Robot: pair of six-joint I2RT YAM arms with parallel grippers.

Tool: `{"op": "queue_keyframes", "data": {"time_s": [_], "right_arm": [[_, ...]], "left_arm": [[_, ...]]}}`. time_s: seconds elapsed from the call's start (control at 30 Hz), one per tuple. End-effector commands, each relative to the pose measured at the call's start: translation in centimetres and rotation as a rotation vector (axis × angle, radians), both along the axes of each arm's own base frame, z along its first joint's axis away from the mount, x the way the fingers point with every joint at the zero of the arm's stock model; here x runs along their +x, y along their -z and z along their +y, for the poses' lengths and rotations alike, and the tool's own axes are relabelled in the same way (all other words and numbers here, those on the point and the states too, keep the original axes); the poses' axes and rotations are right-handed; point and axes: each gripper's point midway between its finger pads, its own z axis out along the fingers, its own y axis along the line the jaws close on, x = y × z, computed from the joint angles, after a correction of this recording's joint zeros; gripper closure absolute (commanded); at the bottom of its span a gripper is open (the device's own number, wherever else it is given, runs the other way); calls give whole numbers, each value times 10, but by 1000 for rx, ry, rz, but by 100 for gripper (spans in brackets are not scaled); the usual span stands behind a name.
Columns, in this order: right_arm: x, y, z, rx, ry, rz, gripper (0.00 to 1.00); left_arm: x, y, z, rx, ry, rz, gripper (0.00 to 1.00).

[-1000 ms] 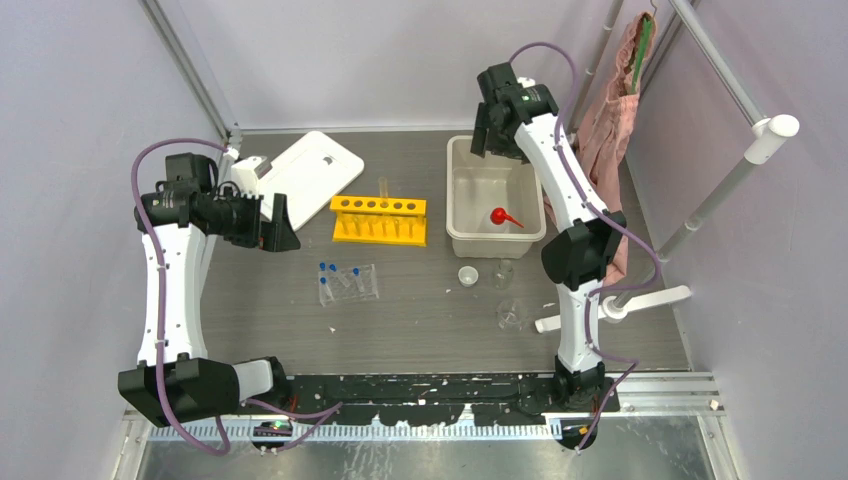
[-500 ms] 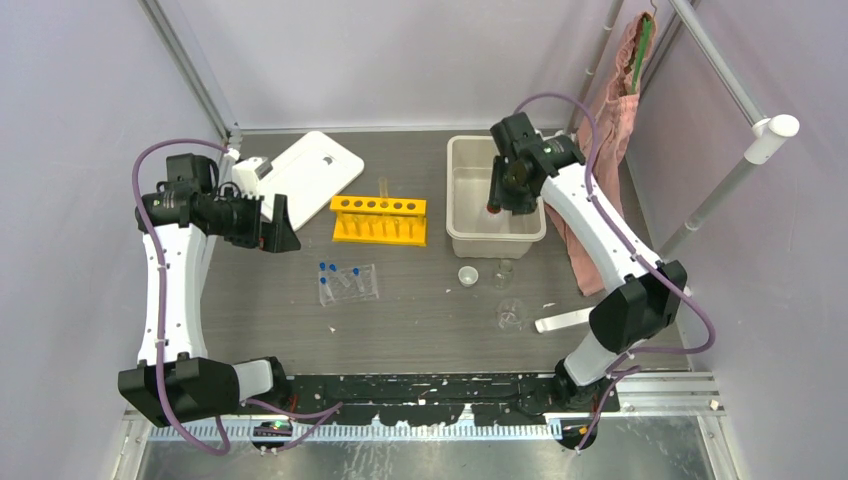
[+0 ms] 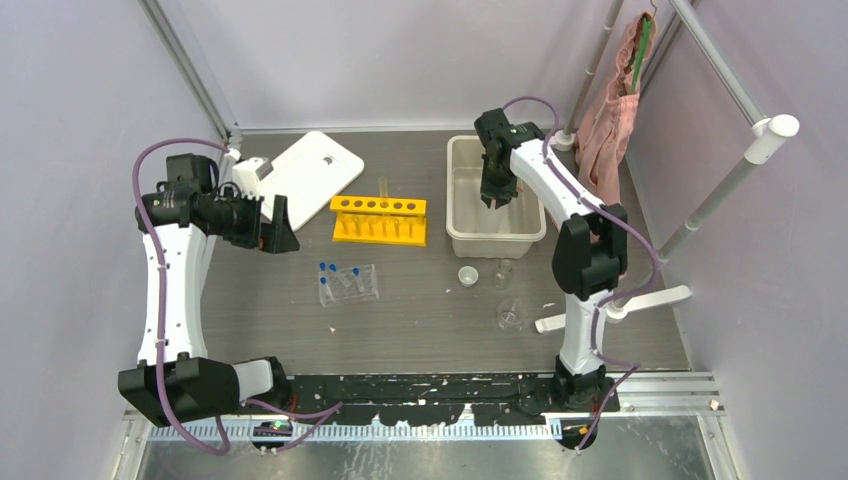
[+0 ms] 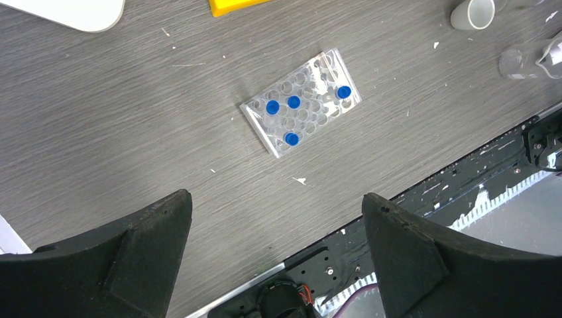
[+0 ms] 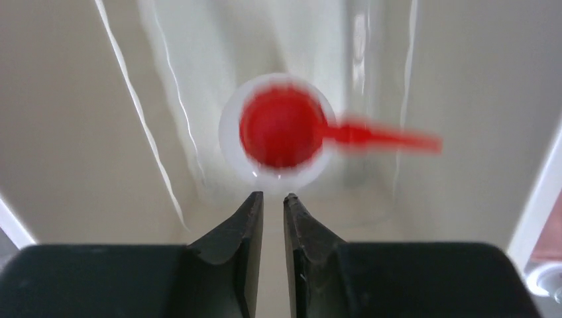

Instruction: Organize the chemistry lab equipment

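Two fingers (image 5: 242, 232) of the right gripper (image 5: 273, 197) are seen from the right wrist, drawn almost together with nothing clamped between them. Just ahead of their tips the squeeze bottle (image 5: 281, 129) is stood upright inside the tub (image 5: 79, 119), its red spout pointed to the right; the picture is blurred, so contact cannot be ruled out. If the bottle is to be taken, the jaws should first be opened wider than its body and lowered below the spout. If it is counted as stowed, the gripper should be raised straight up so the spout is not clipped.

From the left wrist, the left gripper (image 4: 278, 218) is shown spread wide and empty over the vial holder (image 4: 301, 103), in which four blue caps can be counted.

From above, the tub is placed at the far right corner of the table (image 3: 420, 330) and the yellow rack (image 3: 379, 219) at the far middle. A white cup (image 3: 467, 275) and two beakers (image 3: 503, 272) are set toward the near right. The grey surface is flecked with white, enclosed by pale walls, and a pink cloth (image 3: 610, 120) is hung beyond the right edge.
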Motion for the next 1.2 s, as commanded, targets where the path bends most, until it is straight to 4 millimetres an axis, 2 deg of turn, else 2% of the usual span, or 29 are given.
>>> {"op": "queue_keyframes", "data": {"time_s": [0.0,0.13,0.2,0.37,0.43,0.53,0.6,0.73,0.87,0.97,1.1,1.17], "right_arm": [[51,-30,-3,50,43,-130,77],[80,-33,-5,74,59,-144,76],[83,-34,0,95,48,-122,75],[77,-58,7,150,49,-180,67],[65,-68,3,123,55,-208,57],[39,-83,-1,87,55,-260,47],[19,-93,0,87,44,-300,45],[-28,-101,24,89,-33,-344,48],[-78,-86,50,78,-121,-346,51],[-103,-65,73,130,-185,-352,56],[-124,-23,92,121,-263,-306,56],[-129,-3,96,86,-299,-289,56]], "left_arm": [[2,-9,4,31,16,-54,0],[4,-9,4,30,16,-53,0],[5,-8,4,27,14,-50,0],[7,-7,4,23,13,-48,0],[8,-7,4,21,13,-50,0],[9,-7,3,16,13,-47,0],[9,-7,4,18,12,-47,0],[9,-10,4,22,13,-55,0],[7,-12,2,15,17,-56,0],[5,-12,2,18,20,-57,0],[2,-13,2,23,21,-57,0],[0,-14,2,26,24,-61,0]]}}
